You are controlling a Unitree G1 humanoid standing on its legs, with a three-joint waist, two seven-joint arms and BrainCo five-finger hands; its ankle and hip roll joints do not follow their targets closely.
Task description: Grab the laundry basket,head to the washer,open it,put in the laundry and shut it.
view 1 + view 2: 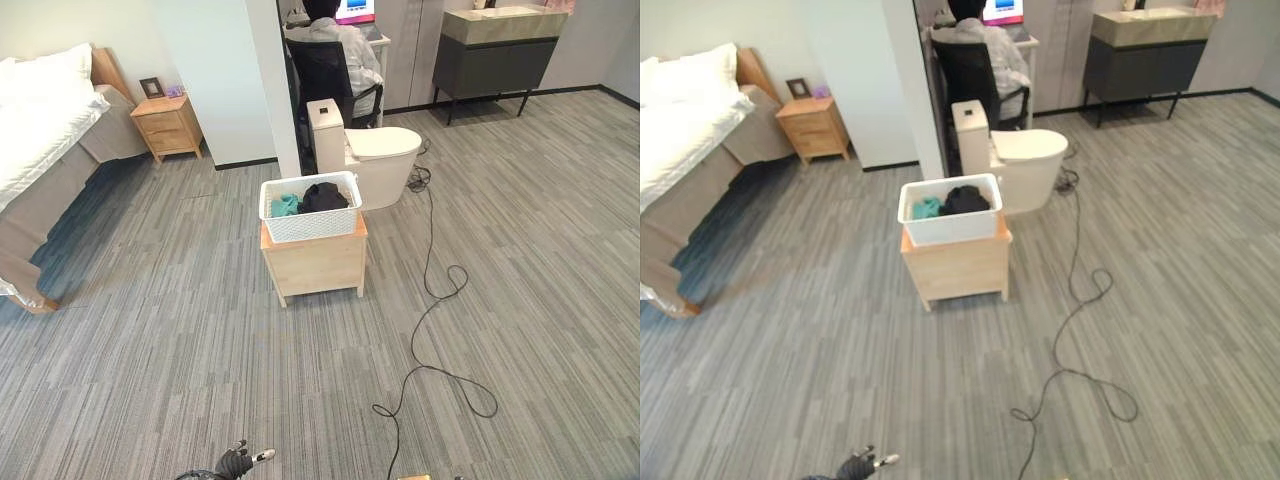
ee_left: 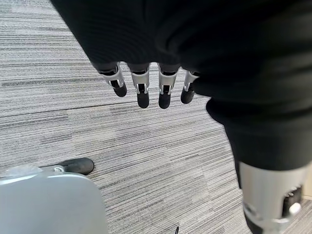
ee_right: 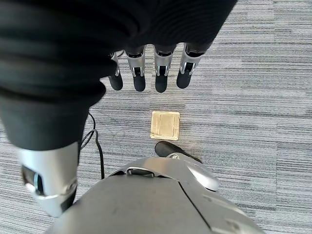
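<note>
A white laundry basket (image 1: 310,225) stands on a low wooden stand (image 1: 315,265) in the middle of the room, some way ahead of me. Inside it lie a dark garment (image 1: 323,196) and a teal one (image 1: 285,206). My left hand (image 1: 236,462) hangs low at the bottom edge of the left eye view, far from the basket. In its wrist view the left hand's fingers (image 2: 143,90) point down at the carpet, relaxed and holding nothing. My right hand (image 3: 161,78) likewise hangs open over the floor.
A white toilet (image 1: 380,160) sits just behind the basket. Behind that, a person (image 1: 340,45) sits in a black chair. A bed (image 1: 40,150) and a nightstand (image 1: 168,125) are at the left. A dark cabinet (image 1: 495,60) stands at the back right. A brass floor plate (image 3: 165,125) lies under my right hand.
</note>
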